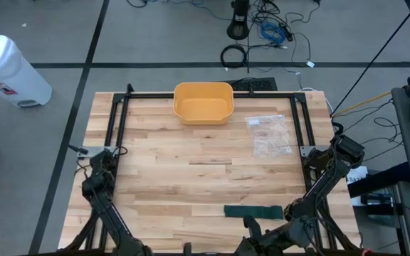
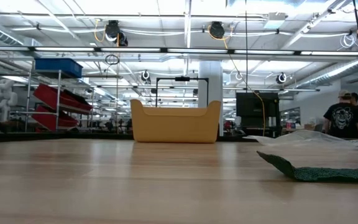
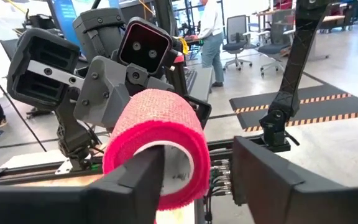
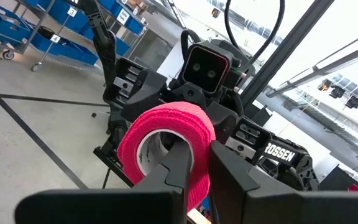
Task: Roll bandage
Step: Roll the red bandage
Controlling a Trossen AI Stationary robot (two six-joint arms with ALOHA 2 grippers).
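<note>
Pink bandage roll (image 4: pixel 166 146) (wrist views only)

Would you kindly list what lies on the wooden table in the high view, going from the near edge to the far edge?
Near to far: dark green bandage strip → clear plastic bag → yellow bin at the far edge.

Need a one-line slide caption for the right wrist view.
Right gripper pinches the wall of a pink bandage roll, facing the left arm's wrist camera.
</note>
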